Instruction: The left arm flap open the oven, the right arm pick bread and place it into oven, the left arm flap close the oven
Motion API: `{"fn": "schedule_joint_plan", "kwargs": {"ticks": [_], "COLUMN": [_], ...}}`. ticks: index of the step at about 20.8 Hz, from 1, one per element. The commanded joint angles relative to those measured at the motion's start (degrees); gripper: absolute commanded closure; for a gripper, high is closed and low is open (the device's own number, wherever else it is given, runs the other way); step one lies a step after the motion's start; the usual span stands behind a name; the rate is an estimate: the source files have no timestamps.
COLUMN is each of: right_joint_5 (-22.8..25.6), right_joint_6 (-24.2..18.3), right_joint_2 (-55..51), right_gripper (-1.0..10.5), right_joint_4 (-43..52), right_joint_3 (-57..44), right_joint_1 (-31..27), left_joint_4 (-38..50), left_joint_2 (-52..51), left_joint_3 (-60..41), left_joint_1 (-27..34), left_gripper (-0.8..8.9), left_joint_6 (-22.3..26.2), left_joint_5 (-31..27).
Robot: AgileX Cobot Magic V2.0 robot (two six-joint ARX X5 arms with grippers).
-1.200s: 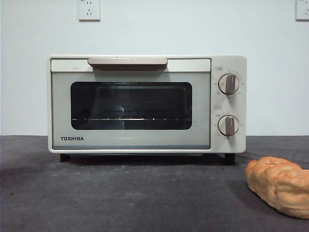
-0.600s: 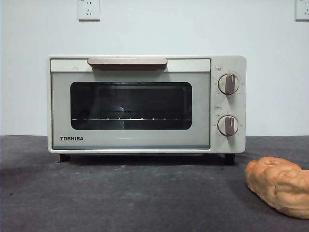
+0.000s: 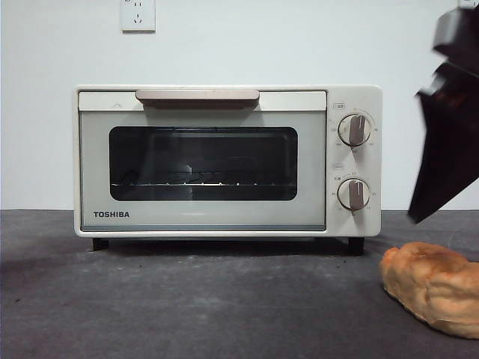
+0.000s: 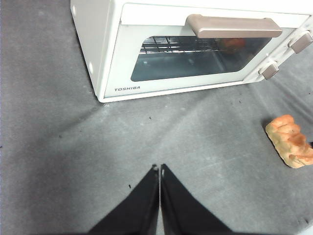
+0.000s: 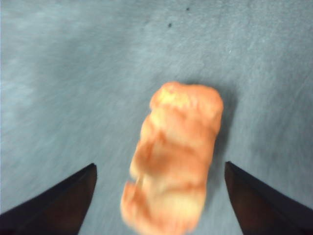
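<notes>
The cream-white oven [image 3: 224, 161] stands at the back of the table with its glass door shut and the beige handle [image 3: 197, 96] at the top. The golden bread [image 3: 430, 288] lies on the table in front of the oven's right end. My right gripper [image 3: 441, 164] hangs above the bread, clear of it. In the right wrist view this gripper [image 5: 159, 165] is open, its two jaws standing on either side of the bread [image 5: 173, 156]. My left gripper [image 4: 159, 167] is shut and empty, well in front of the oven [image 4: 195, 49] and to the left of the bread [image 4: 289, 142].
Two round knobs [image 3: 355, 129] sit on the oven's right panel. A wire rack shows through the window. The table has a dark grey surface [image 3: 187, 299]. A white wall with a socket [image 3: 138, 15] stands behind.
A black gripper has come into the front view at the upper right, down toward the bread. Oven and bread have not moved.
</notes>
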Motion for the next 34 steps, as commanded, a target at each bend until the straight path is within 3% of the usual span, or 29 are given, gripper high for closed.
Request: {"fn": "schedule_joint_plan", "kwargs": {"ticks": [1,6,11,15,19,24,34], "right_joint_5": [2.5,6.2,6.5,6.6,6.6,6.5,6.5], "right_joint_6": [1.1,1.5,1.5,1.6,1.6,1.6,1.0], "right_joint_2": [4.0,12.2,16.2,17.2,16.9,11.7,-5.0], "right_gripper": [5.1,5.1,5.2,6.8,7.2,7.3,7.3], "right_joint_4": [3.5,8.8,11.3,11.3,11.4,11.0,-0.7], "right_joint_3": [0.2,0.2,0.2,0.2,0.2,0.5,6.5], "right_joint_1": [1.9,3.0,3.0,3.0,3.0,3.0,3.0], "left_joint_4": [0.3,0.2,0.2,0.3,1.1,5.6,21.8], "left_joint_2": [0.3,0.3,0.3,0.3,0.3,0.7,9.4], "left_joint_3": [1.2,1.2,1.2,1.2,1.2,1.2,1.2], "left_joint_1": [-0.2,-0.2,-0.2,-0.2,-0.2,-1.8,-11.6], "left_gripper": [8.03,8.03,8.03,8.03,8.03,8.02,8.01], "left_joint_6": [0.5,0.5,0.4,0.4,0.3,-3.0,-10.1], "left_joint_5": [0.2,0.2,0.2,0.2,0.2,0.2,0.1]}}
